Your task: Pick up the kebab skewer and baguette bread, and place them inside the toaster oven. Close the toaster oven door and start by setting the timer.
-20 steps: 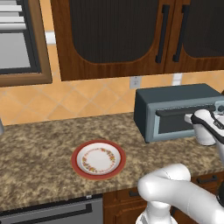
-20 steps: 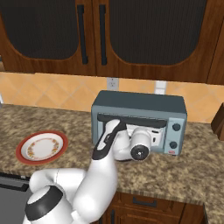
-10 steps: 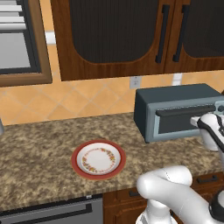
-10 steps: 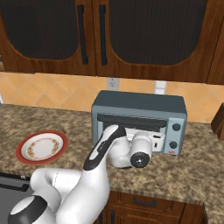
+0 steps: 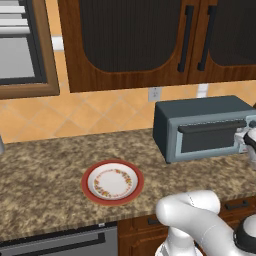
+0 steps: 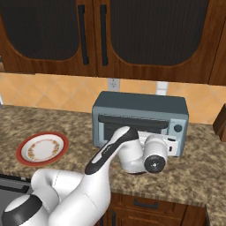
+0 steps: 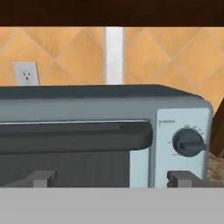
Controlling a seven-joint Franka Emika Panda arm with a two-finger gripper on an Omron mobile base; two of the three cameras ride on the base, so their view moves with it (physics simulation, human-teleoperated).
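Observation:
The toaster oven (image 5: 200, 125) (image 6: 140, 118) stands on the counter against the tiled wall. The toaster oven door (image 7: 65, 162) is shut, its dark bar handle (image 7: 74, 136) across the top. The timer knob (image 7: 188, 143) sits on the panel at the right. My gripper (image 7: 113, 179) is open, facing the oven front a short way off. Its two fingertips (image 7: 43, 178) stand wide apart with nothing between them. In the left base view my hand (image 5: 250, 142) hangs by the oven's right end. The kebab skewer and baguette bread are out of view.
A red-rimmed plate (image 5: 113, 182) (image 6: 43, 148) lies on the granite counter (image 5: 45, 165) left of the oven. Dark wood cabinets (image 6: 145, 35) hang above. A wall outlet (image 7: 25, 73) sits behind the oven. My own arm (image 6: 114, 154) crosses in front of the oven.
My hand has drawn back from the oven door and shifted right toward the knob panel. The jaws have widened slightly. The door has stayed shut.

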